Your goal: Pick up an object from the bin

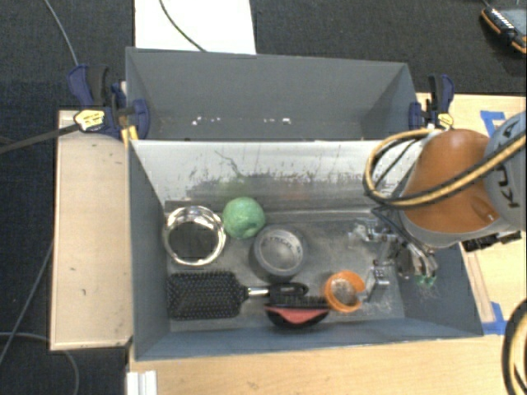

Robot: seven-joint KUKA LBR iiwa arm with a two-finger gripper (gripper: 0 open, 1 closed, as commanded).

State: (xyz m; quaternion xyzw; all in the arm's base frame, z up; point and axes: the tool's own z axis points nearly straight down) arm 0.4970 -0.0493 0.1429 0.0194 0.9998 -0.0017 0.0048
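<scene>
Orange ring-shaped piece (336, 288) lies on the floor of the grey metal bin (247, 171), toward its near right corner, with the claw (380, 285) just beside it on the right. Whether the claw is open or closed cannot be told. The arm (449, 183), under its orange cover, enters over the bin's right wall. A black hairbrush (206, 295) lies along the near wall at left, its handle pointing at a red-and-black item (295, 314). Behind it stand 1 shiny round bowl (194, 235) and 1 grey metal cup (278, 252), with 1 green ball (244, 217) between them.
</scene>
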